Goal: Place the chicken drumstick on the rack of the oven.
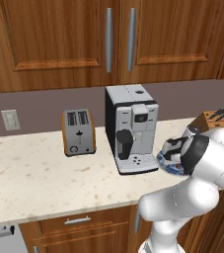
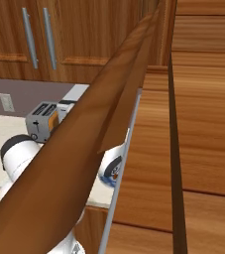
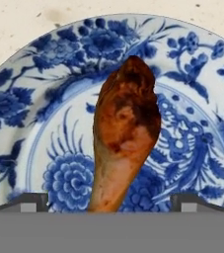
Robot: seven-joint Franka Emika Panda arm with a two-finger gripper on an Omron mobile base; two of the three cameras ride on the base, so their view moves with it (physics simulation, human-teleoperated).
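One drumstick, pincer spread over it.
I see the chicken drumstick (image 3: 126,133) lying mid-frame on the blue plate (image 3: 197,74) on the pale surface (image 3: 19,24); my pincer (image 3: 108,202) stands released, fingertips (image 3: 32,201) either side of its thin end.

Pale speckled stone table (image 1: 34,173) runs under wood upper cabinets (image 1: 59,39) with long steel handles (image 1: 108,39); dull mauve back wall (image 1: 44,106) between them carries two white outlet plates (image 1: 10,119) at left. On the table: an orange-sided toaster (image 1: 79,132), a black and silver coffee machine (image 1: 131,129) just to its right, a wooden knife block (image 1: 209,120) at far right. Below, wood drawer fronts (image 1: 79,230) with steel pulls; from the right base view a wood cabinet panel (image 2: 203,149) blocks most of the scene
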